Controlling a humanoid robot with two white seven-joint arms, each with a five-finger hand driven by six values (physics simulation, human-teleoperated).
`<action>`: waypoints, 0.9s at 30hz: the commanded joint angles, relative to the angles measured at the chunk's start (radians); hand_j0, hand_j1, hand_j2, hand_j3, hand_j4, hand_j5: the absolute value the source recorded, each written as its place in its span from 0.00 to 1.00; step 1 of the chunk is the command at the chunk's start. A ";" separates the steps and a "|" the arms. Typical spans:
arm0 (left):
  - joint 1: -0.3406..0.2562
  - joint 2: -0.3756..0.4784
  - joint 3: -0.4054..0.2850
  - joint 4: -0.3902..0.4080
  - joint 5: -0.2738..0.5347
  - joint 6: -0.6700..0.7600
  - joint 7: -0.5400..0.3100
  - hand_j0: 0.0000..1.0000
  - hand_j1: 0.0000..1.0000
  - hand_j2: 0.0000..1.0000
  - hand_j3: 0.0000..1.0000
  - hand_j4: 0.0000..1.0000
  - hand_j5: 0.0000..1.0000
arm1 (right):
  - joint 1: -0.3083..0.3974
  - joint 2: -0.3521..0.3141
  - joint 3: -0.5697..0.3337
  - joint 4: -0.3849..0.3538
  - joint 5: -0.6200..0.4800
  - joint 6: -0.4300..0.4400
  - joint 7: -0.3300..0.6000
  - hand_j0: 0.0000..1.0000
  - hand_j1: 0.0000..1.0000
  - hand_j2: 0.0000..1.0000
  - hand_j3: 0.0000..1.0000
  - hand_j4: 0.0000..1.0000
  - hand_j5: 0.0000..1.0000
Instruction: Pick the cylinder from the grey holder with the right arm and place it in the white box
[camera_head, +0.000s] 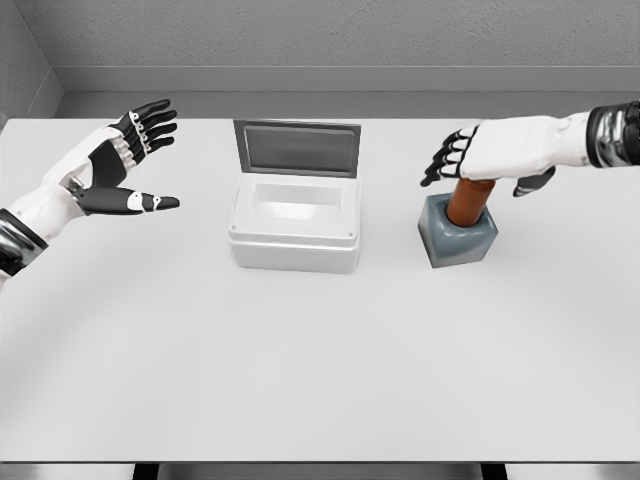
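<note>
Cylinder (470, 202), brown, stands upright in the grey holder (457, 238) at my three o'clock on the bench (320, 370). I see my right hand (500, 152) hovering flat over its top, fingers (445, 160) spread and pointing toward nine o'clock, closed on nothing; whether the palm touches the cylinder I cannot tell. White box (294, 225) sits at twelve o'clock, lid (297, 148) raised behind it, just beside the holder. My left hand (125, 165) hangs at nine o'clock, fingers wide and holding nothing.
</note>
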 joint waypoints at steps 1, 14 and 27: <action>0.000 -0.004 0.001 0.000 0.004 0.000 0.000 1.00 1.00 1.00 1.00 1.00 1.00 | 0.003 0.001 0.004 0.005 0.011 0.002 0.000 1.00 1.00 1.00 1.00 1.00 1.00; 0.000 -0.015 -0.001 0.002 0.009 0.000 0.000 1.00 1.00 1.00 1.00 1.00 1.00 | 0.017 0.060 0.002 0.019 0.044 0.002 0.000 0.81 0.81 0.81 0.81 0.81 0.81; -0.003 -0.016 0.001 0.008 0.008 0.002 0.000 1.00 1.00 1.00 1.00 1.00 1.00 | 0.012 0.057 0.031 0.042 0.074 0.002 0.000 0.64 0.64 0.64 0.64 0.64 0.64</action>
